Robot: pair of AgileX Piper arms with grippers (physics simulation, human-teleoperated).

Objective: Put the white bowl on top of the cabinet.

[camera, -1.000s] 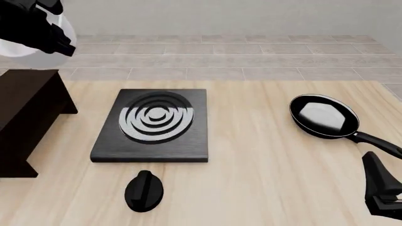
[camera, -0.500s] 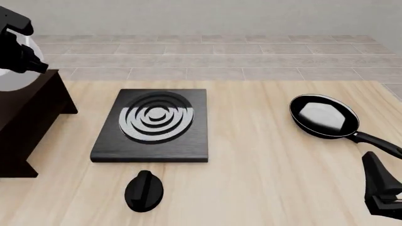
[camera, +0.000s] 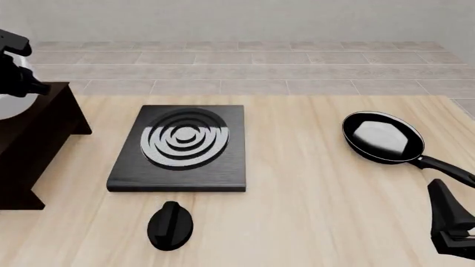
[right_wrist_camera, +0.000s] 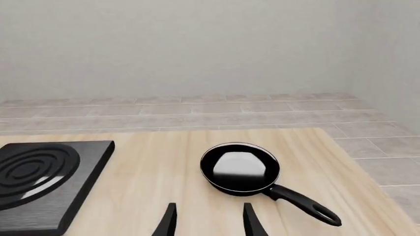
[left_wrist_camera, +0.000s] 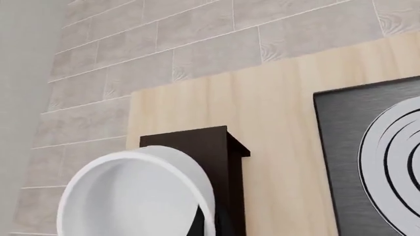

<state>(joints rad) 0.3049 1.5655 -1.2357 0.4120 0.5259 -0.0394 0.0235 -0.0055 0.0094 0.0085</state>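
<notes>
Over the cabinet: bowl at far left

At the table's [camera: 312, 183] far left, the left pincer [camera: 19, 67] holds the white bowl [left_wrist_camera: 131, 196] over the cabinet [camera: 37, 128]; contact cannot be told. Right pincer [right_wrist_camera: 208, 221]: fingers apart, empty, near the frying pan [right_wrist_camera: 239, 167].

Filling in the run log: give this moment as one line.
phase: placing | left gripper: holds white bowl over cabinet | right gripper: open, idle near frying pan

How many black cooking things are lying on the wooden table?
3: the stove plate left of the middle, the round knob just in front of it, and the frying pan on the right side. None seems hidden.
</notes>
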